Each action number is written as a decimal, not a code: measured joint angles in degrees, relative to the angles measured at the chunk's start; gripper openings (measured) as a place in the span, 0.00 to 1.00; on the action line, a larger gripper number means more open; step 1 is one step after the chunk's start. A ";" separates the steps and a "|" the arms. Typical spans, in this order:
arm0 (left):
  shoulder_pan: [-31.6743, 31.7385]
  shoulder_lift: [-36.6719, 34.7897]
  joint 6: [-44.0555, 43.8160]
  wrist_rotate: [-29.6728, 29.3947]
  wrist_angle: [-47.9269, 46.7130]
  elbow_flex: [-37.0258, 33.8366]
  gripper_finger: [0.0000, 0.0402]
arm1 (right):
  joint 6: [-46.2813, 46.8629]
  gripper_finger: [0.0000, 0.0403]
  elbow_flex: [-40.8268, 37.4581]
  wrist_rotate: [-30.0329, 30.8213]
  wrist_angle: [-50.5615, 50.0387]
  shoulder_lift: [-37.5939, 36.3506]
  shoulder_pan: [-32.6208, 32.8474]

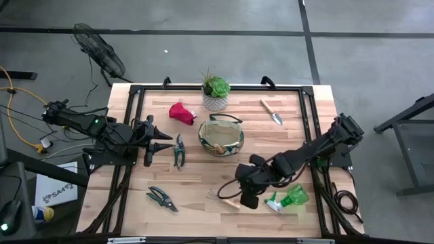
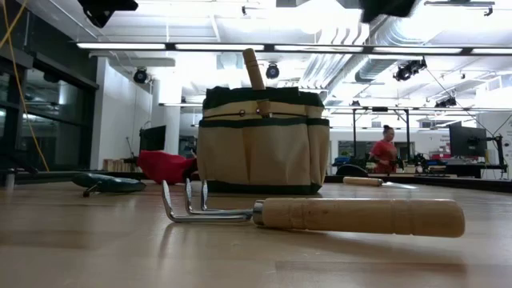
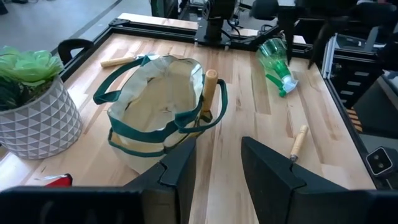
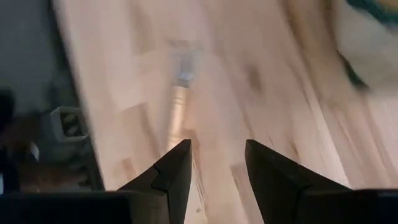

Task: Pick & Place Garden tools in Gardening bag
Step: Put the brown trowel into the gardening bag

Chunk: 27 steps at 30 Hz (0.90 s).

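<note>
On the wooden desk, your right end effector hovers with fingers spread over the hand rake, in front of the bag, so a skewed descent could knock the rake aside.

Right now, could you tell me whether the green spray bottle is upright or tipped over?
Tipped over: the green spray bottle lies on its side on the table.
</note>
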 joint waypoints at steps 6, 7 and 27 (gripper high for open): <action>0.00 0.00 0.00 0.05 0.00 0.00 0.31 | 25.48 0.35 0.00 2.60 -13.59 -0.09 0.12; 0.00 0.00 0.00 0.05 0.00 0.00 0.31 | 27.73 0.35 0.00 3.06 -15.01 -0.24 -0.13; -0.02 0.02 0.00 1.20 -0.01 0.00 0.31 | 16.01 0.36 0.02 3.68 -30.76 -9.14 -27.59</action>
